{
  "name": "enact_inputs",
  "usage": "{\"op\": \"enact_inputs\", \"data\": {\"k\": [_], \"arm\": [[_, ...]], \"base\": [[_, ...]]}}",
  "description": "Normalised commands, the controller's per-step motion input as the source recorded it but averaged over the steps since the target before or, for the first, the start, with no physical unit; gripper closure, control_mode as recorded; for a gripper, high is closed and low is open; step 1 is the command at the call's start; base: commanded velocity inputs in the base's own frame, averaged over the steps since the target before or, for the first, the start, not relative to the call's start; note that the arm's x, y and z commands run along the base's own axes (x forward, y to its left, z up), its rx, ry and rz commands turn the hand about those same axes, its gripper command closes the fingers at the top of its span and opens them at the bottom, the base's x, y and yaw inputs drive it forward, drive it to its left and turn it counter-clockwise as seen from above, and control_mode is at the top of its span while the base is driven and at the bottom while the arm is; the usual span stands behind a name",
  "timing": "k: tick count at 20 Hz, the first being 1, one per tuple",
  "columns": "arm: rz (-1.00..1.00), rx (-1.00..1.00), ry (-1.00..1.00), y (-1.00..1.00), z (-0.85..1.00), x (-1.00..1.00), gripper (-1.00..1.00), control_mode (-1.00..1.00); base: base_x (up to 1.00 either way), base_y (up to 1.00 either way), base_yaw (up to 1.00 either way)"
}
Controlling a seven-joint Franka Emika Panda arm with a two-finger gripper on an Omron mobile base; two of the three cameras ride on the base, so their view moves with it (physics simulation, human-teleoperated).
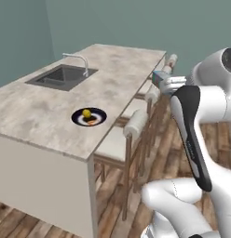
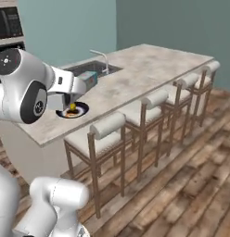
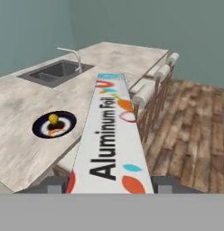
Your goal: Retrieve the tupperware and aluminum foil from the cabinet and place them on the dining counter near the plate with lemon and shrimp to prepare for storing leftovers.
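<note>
Holding the foil (image 3: 111, 135) tight between its two fingers, the tool (image 3: 111, 185) hangs above the stools beside the table (image 1: 38, 111), so the box must yet go down near the plate (image 1: 89, 116), and I see no tub there.

I see the aluminum foil (image 3: 111, 135), a long narrow white box with black "Aluminum Foil" lettering and orange, red and teal blobs, held lengthwise in my gripper (image 3: 111, 184), its near end clamped between the fingers, far end pointing out over the seat-side edge of the dining counter (image 1: 38, 116). Its teal end (image 2: 91, 79) pokes out past the hand in the right base view. The counter is a beige veined marble island with plain sides. On it, near the near end, sits the plate with lemon and shrimp (image 1: 89, 116): round, dark, flat, yellow lemon and orange shrimp on it.
</note>
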Motion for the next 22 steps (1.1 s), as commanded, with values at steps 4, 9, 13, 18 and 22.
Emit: {"op": "enact_inputs", "data": {"k": [4,9,13,18,22], "arm": [[0.0,0.0,0.0,0.0,0.0,0.0,1.0,1.0],[0.0,0.0,0.0,0.0,0.0,0.0,1.0,1.0],[0.0,0.0,0.0,0.0,0.0,0.0,1.0,1.0],[0.0,0.0,0.0,0.0,0.0,0.0,1.0,1.0],[0.0,0.0,0.0,0.0,0.0,0.0,1.0,1.0]], "base": [[0.84,-0.5,0.66],[0.58,-0.73,0.61],[0.54,-0.73,0.61],[0.58,-0.64,0.64],[0.63,-0.56,0.67]]}}
